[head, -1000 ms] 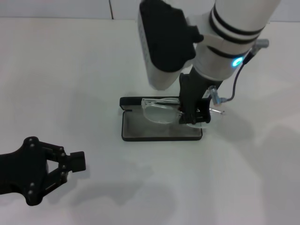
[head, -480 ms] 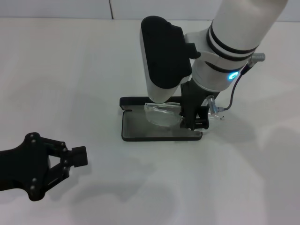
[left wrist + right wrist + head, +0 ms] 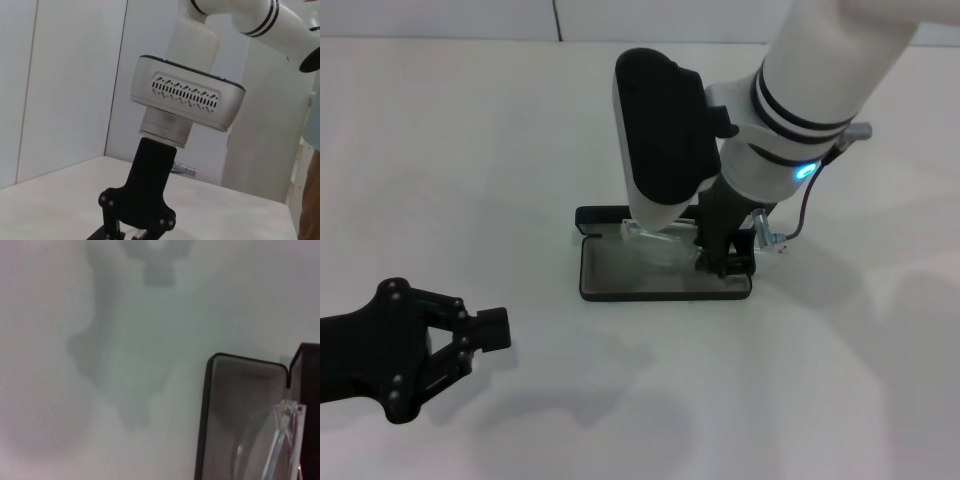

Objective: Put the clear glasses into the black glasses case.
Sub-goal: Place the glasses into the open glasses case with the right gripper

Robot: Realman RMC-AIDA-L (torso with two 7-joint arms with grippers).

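The black glasses case point(image 3: 620, 290) lies open at the table's middle, grey lining up and lid point(image 3: 605, 216) standing at its far side. My right gripper point(image 3: 725, 262) is shut on the clear glasses point(image 3: 655, 245) and holds them low over the case's right half, lens tilted above the tray. The right wrist view shows the case's grey tray point(image 3: 235, 390) with the glasses' clear frame point(image 3: 282, 440) above it. In the left wrist view the right gripper point(image 3: 136, 222) shows from the side. My left gripper point(image 3: 488, 330) is parked at the near left, fingertips together, holding nothing.
White tabletop point(image 3: 440, 150) all around the case, with a wall seam at the far edge. The bulky right wrist and its cable point(image 3: 810, 200) hang over the case's far right side and hide part of the glasses.
The right gripper has come down and a little left, bringing the glasses lower over the case. The left gripper drifted slightly.
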